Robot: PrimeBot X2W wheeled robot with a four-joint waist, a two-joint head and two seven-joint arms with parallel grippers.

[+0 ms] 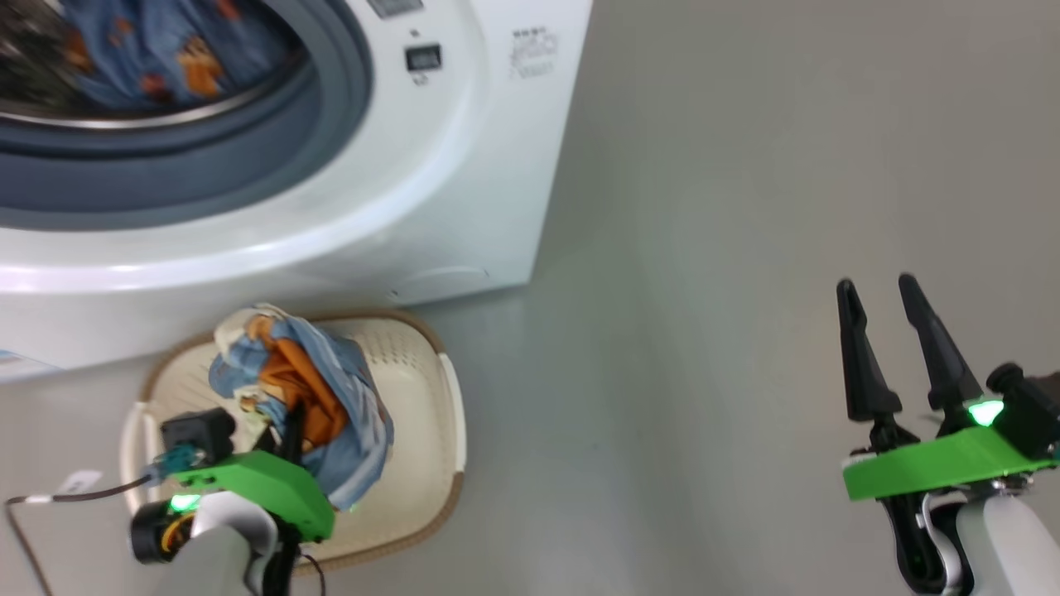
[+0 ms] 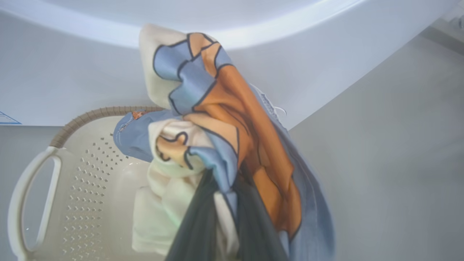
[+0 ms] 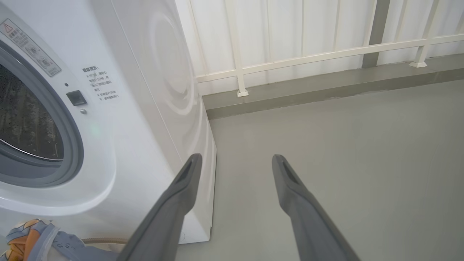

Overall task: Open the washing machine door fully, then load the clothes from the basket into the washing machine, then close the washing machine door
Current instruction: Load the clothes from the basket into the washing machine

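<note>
Gripping a bunched piece of the clothes [image 1: 331,389] in narrow jaws, the left end effector [image 1: 286,426] holds it over the basket [image 1: 418,364], which sits against the washing machine [image 1: 464,165]. The drum opening [image 1: 166,116] lies up and ahead, nearer this arm. The right end effector [image 1: 876,283] hangs wide and empty, well apart over the floor [image 1: 704,248].

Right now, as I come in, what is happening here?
The left end effector is shut on a soft light-blue cartoon-print cloth, held up over the cream perforated plastic basket. The big white front-loading washing machine stands open, and another printed piece already lies in its steel drum. The right end effector is open and empty, above the grey floor.
</note>
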